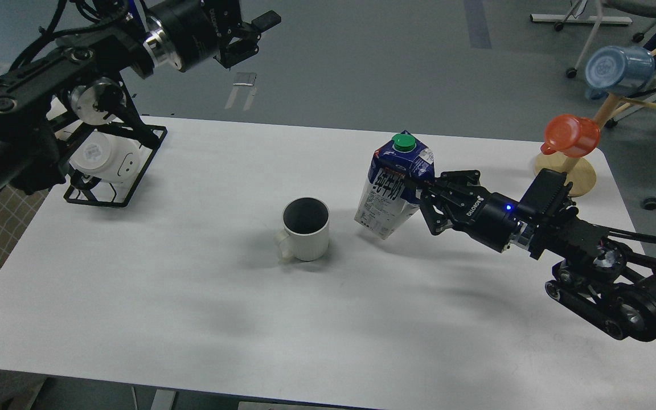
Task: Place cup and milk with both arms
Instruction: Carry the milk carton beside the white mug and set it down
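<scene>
A white ribbed cup (305,228) with a dark inside stands upright near the middle of the white table (191,319), handle to the front left. My right gripper (422,196) is shut on a blue and white milk carton (393,185) with a green cap, holding it tilted just right of the cup, its lower corner close to the table. My left gripper (248,34) is raised high beyond the table's far left edge, open and empty.
A black wire rack (114,165) holding a white cup stands at the far left. A wooden mug tree (567,165) with an orange cup (572,135) and a blue cup (617,69) stands at the far right corner. Chair legs stand beyond it.
</scene>
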Tool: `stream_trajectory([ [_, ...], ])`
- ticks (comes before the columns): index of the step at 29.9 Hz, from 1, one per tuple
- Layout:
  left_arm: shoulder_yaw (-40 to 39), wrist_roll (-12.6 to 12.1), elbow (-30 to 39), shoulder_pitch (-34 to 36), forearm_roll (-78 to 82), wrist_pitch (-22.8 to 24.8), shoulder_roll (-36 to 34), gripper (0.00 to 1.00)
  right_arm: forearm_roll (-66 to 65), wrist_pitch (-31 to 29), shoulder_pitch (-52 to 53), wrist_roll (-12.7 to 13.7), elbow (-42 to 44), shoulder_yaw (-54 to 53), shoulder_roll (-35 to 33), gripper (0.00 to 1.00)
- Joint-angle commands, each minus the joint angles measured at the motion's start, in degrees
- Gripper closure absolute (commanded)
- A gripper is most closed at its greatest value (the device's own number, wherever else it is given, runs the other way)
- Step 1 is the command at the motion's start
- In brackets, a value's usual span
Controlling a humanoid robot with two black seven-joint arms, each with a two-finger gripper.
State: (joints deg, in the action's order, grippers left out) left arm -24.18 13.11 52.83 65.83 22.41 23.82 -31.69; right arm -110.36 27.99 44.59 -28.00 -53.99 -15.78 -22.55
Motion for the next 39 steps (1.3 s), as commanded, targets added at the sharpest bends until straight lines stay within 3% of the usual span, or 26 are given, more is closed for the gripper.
stream_trajectory([
  [1, -0.2, 0.0, -0.1, 0.0, 0.0, 0.0, -0.1, 0.06, 0.0, 0.0, 0.9, 0.0, 1.9, 1.1, 2.7, 1.0],
  [20, -0.4, 0.1, 0.0, -1.3, 0.0, 0.2, -0.6, 0.06, 0.1, 0.0, 0.5, 0.0, 5.4, 2.8, 7.0, 0.99],
  [23, -0.4, 0.1, 0.0, -1.3, 0.0, 0.3, -0.6, 0.06, 0.1, 0.0, 0.4, 0.0, 5.3, 2.8, 7.1, 0.84],
  [24, -0.4, 0.1, -0.1, -1.3, -0.1, 0.2, -0.6, 0.06, 0.1, 0.0, 0.4, 0.0, 5.3, 2.8, 7.1, 0.73],
  [30, -0.4, 0.1, 0.0, -1.3, 0.0, 0.2, -0.7, 0.06, 0.1, 0.0, 0.1, 0.0, 5.2, 2.8, 7.2, 0.47],
  [39, -0.4, 0.1, 0.0, -1.4, 0.0, 0.2, -0.6, 0.06, 0.2, 0.0, 0.1, 0.0, 4.4, 2.7, 7.0, 0.37],
])
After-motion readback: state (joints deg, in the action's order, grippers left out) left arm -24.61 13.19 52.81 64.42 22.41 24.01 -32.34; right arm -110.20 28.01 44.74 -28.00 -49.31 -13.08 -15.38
